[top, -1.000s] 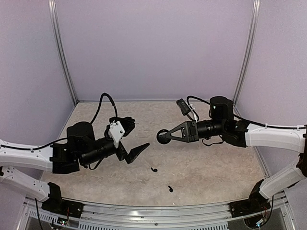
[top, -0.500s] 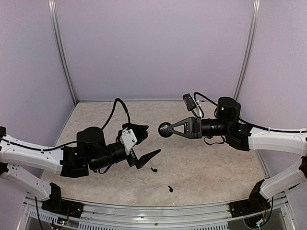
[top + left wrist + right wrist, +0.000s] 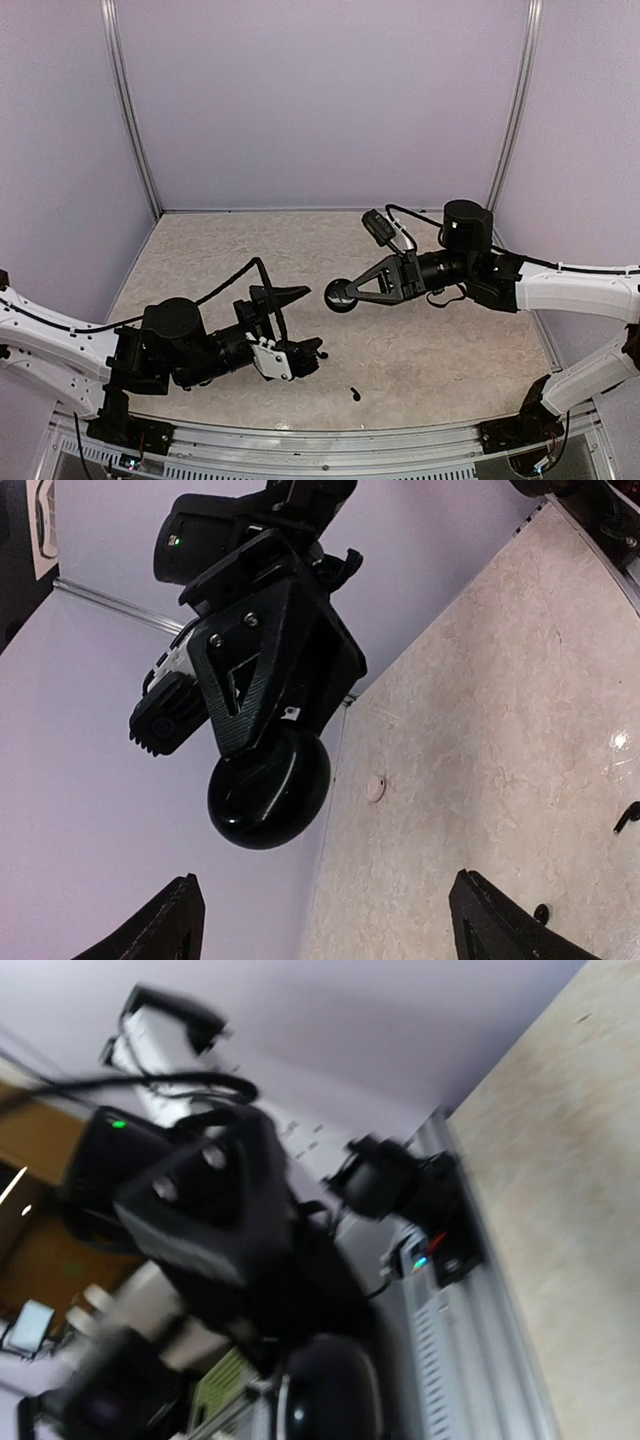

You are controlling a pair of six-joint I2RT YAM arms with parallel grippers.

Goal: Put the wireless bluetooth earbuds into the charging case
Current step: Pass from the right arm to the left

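Right tool [image 3: 343, 294] clamped shut on the round black case [image 3: 339, 294], which is held in the air above the worktop [image 3: 450, 350], about mid-field. Left tool [image 3: 308, 322] also in the air, fingers spread wide, nothing between them. One earbud [image 3: 355, 393] lies loose on the worktop toward the near edge. Second earbud [image 3: 320, 352] on the worktop, well below the left tool.

Pale lilac walls [image 3: 320, 100] joined by metal corner posts [image 3: 128, 110] enclose a beige, marble-patterned tabletop [image 3: 450, 360] under even light.
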